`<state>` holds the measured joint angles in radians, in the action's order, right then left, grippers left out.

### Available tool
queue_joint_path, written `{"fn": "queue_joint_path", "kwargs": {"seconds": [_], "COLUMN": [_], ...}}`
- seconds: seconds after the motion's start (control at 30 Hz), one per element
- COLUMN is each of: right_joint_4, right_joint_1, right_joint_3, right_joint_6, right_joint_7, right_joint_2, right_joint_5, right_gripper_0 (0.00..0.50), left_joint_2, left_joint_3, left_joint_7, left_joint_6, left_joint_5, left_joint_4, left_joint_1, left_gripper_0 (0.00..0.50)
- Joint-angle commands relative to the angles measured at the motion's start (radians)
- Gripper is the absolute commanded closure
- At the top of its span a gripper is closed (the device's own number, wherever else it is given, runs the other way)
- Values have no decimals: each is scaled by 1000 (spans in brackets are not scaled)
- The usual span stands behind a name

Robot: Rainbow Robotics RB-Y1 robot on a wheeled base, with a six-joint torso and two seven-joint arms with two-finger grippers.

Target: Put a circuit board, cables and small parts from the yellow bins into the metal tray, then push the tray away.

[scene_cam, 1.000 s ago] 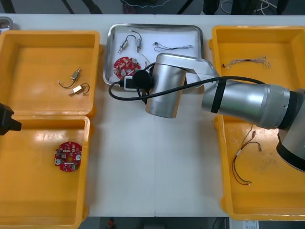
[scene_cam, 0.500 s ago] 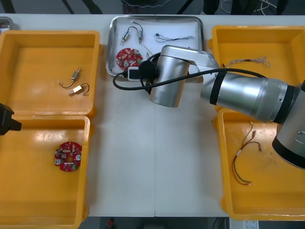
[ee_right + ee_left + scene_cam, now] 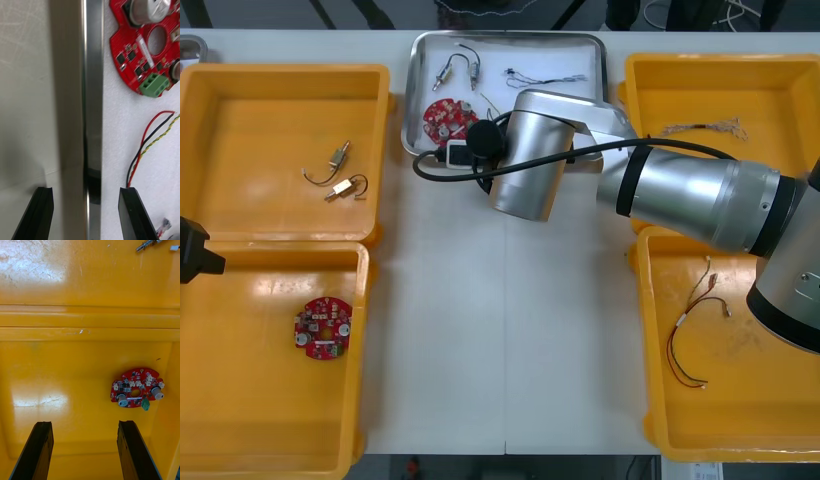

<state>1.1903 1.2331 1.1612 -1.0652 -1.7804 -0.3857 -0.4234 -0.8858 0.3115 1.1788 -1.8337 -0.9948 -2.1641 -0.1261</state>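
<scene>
Right gripper (image 3: pixel 85 191) is standing wide open with nothing gripped between its fingers. It is straddling the near rim of the metal tray (image 3: pixel 93 75): one finger is hanging over the table (image 3: pixel 26 75), the other over the tray's white inside, near a red, black and yellow cable (image 3: pixel 150 146) and the round red circuit board (image 3: pixel 150 45). I am seeing the right arm (image 3: pixel 680 195) reaching across from the right, with its wrist bending down at the tray's near edge. Left gripper (image 3: pixel 84 425) is waiting open and empty over the near left yellow bin (image 3: pixel 56 382), to the left of a second circuit board (image 3: pixel 135 387).
</scene>
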Motion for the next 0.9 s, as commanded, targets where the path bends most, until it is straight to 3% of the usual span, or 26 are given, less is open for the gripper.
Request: {"fn": "queue_joint_path", "kwargs": {"seconds": [0.03, 0.3, 0.77, 0.9], "right_joint_4": [92, 284, 732, 822], "right_joint_1": [49, -30, -348, -409], "right_joint_3": [-91, -249, -670, -765], "right_joint_6": [-107, -341, -822, -855], "right_joint_7": [-37, -30, 6, 15], "right_joint_2": [21, 21, 22, 21], "right_joint_5": [-55, -75, -67, -69], "right_gripper_0": [0, 0, 0, 0], "left_joint_2": [-45, -45, -45, -45], "left_joint_3": [29, 29, 29, 29], "left_joint_7": [18, 18, 18, 18], "left_joint_6": [10, 10, 10, 10], "left_joint_5": [-8, -8, -8, -8], "left_joint_4": [-29, -29, -29, -29], "left_joint_1": [17, 17, 17, 17], "left_gripper_0": [0, 0, 0, 0]}}
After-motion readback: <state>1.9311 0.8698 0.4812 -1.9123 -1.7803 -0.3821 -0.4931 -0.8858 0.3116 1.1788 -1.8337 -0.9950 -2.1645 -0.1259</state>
